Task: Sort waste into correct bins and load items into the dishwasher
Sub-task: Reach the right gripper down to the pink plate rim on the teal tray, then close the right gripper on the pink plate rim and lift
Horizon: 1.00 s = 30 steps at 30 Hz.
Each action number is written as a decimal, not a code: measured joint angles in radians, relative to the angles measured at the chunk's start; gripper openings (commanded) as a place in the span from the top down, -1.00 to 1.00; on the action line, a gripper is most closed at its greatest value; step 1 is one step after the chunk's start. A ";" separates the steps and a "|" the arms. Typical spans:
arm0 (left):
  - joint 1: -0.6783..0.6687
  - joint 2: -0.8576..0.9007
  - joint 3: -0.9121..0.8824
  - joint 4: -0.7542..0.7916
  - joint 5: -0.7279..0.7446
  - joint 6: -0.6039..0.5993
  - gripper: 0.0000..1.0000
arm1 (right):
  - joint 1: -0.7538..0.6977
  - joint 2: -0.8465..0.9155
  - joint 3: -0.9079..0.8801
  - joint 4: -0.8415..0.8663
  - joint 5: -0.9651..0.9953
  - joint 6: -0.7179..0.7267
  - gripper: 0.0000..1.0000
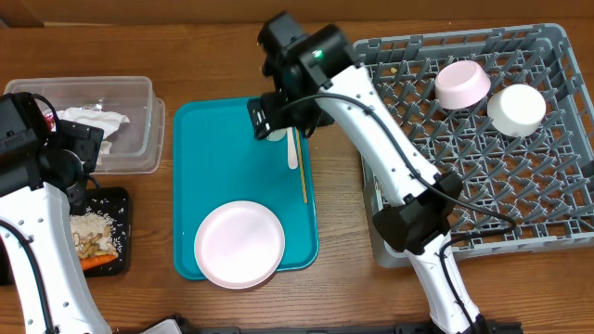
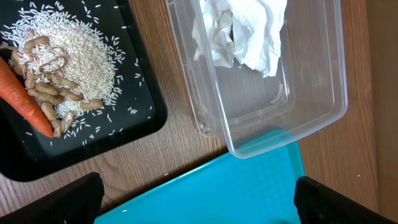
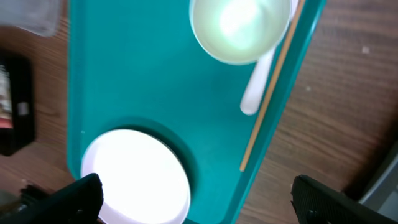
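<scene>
The teal tray (image 1: 223,148) holds the pale-pink plate (image 1: 239,244), a small white cup (image 3: 239,28), a white fork handle (image 3: 256,90) and a wooden stick (image 3: 270,93). My right gripper (image 3: 199,208) is open and empty above the tray, between cup and plate (image 3: 140,180). My left gripper (image 2: 199,208) is open and empty to the left of the tray. The clear tub (image 2: 298,106) holds crumpled napkins (image 2: 242,31). The black tray (image 2: 140,118) holds rice, peanuts and a carrot (image 2: 25,93). The grey rack (image 1: 483,176) holds a pink bowl (image 1: 462,83) and a white bowl (image 1: 516,109).
The right arm (image 1: 371,121) reaches across from the rack to the teal tray's top end. The left arm (image 1: 37,176) sits between the clear tub (image 1: 139,130) and the black tray (image 1: 119,218). Bare wood table lies between the trays.
</scene>
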 measured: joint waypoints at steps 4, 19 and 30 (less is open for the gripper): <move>0.000 0.000 0.000 0.000 0.000 0.000 -1.00 | 0.014 -0.008 -0.069 0.000 0.014 0.006 -1.00; 0.000 0.000 0.000 0.000 0.000 0.000 -0.99 | 0.124 -0.237 -0.575 0.078 -0.027 0.002 -0.66; 0.000 0.000 0.000 0.000 0.000 0.000 -0.99 | 0.135 -0.235 -0.869 0.330 -0.166 0.006 -0.17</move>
